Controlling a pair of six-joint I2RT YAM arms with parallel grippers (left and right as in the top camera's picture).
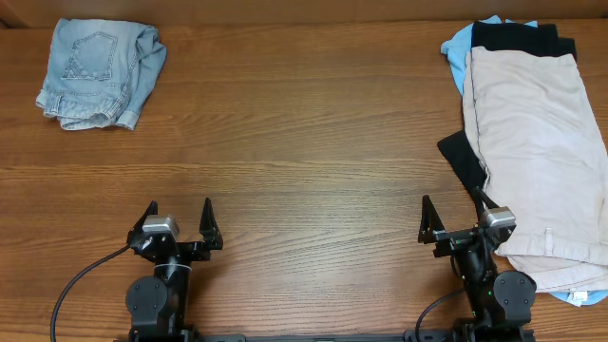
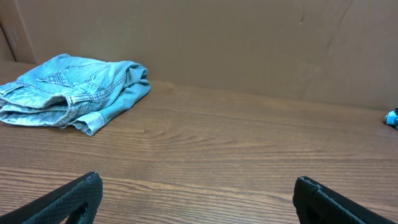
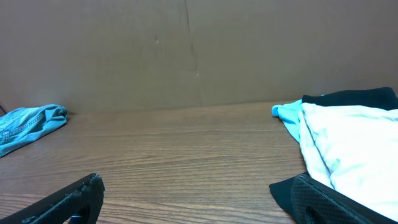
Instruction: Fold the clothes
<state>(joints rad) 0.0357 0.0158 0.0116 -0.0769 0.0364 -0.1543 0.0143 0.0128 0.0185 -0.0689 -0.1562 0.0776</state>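
Faded denim shorts (image 1: 100, 74) are lying bunched at the far left corner of the desk (image 1: 304, 142). The left hand (image 1: 180, 217) is sitting wide open and empty at the near edge. The right hand (image 1: 450, 220) is gaping likewise, holding nothing, just beside the pile on the right. There the beige khaki shorts (image 1: 537, 142) are stretching far-to-near, covering black garments (image 1: 521, 36) and a sky-blue garment (image 1: 458, 52).

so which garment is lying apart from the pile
The faded denim shorts, alone at far left; the beige shorts, black garment and sky-blue garment are stacked at right.
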